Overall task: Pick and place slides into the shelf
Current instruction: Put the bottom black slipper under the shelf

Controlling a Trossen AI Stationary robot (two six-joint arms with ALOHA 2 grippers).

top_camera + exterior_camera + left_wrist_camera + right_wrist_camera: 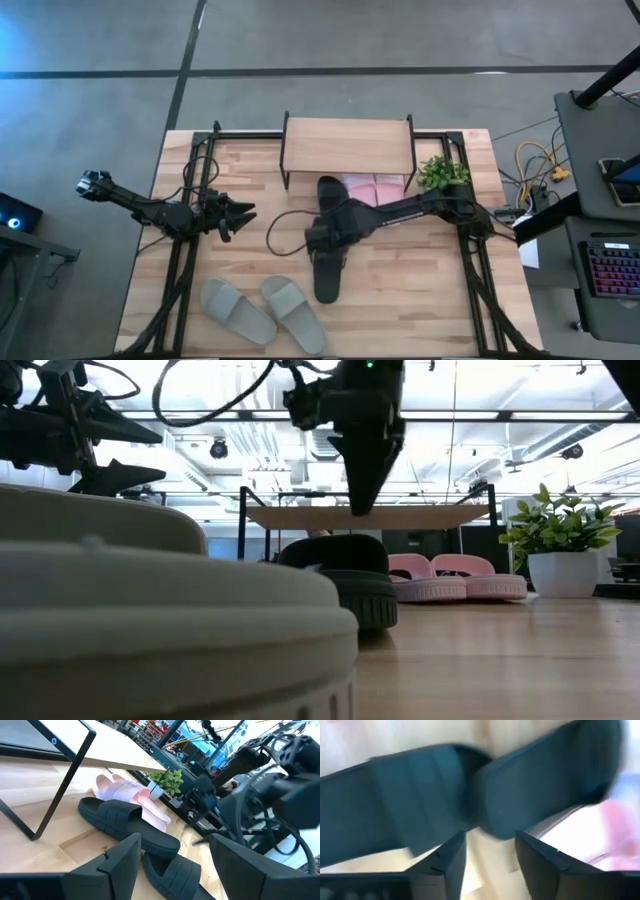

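- My right gripper (322,240) hangs over the middle of the table, above the two black slides; in the low view its fingers (362,480) point down, clear of the sandal beneath.
- Its jaws stand apart with bare wood showing between them in the right wrist view; they grip nothing.
- The black slides lie end to end: one (331,192) just in front of the shelf (347,146), the other (327,275) nearer the table's front edge. From my right wrist I see the two meeting just ahead of my fingertips, though that picture is blurred.
- The pale pink slides (375,189) lie side by side under the shelf's front edge, next to the first black one and near the potted plant (441,173).
- The grey-green slides (262,312) lie as a pair at the front of the table, left of centre, well apart from the shelf.
- My left gripper (238,214) waits on the left side of the table, jaws spread wide and empty, pointing toward the black slides.
- The shelf's plank top carries nothing.
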